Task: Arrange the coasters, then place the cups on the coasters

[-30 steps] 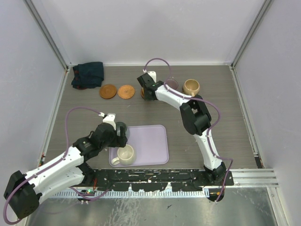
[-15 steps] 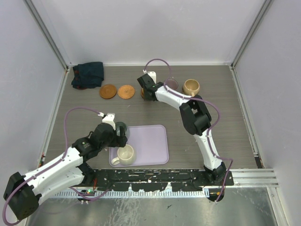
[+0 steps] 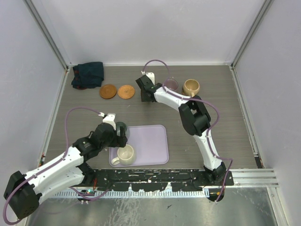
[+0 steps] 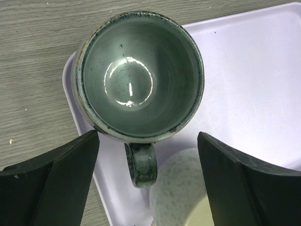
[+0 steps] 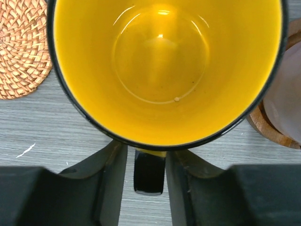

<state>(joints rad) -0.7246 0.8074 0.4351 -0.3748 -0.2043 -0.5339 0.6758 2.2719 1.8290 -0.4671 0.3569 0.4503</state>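
Release, seemingly, of yellow cup on far desk beside woven coaster: right pincer narrowly parted astride handle (coaster beneath unseen). Widen, lift straight. Left pincer wide above green cup on tray.

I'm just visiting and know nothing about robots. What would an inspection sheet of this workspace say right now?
Surface: grey wood-grain table, few pale specks.
Job's things: far-left coaster and next coaster bare; mauve cup on wooden coaster; tan cup beside it; yellow cup under right pincer; green cup, cream cup on lavender tray.
Clutter: dark blue cloth, far-left corner.
Pincers: left pincer open wide over green cup; right pincer open, straddling yellow cup's handle.
Cables: purple cable loops off each arm.
Surroundings: pale walls, metal rail at near edge.
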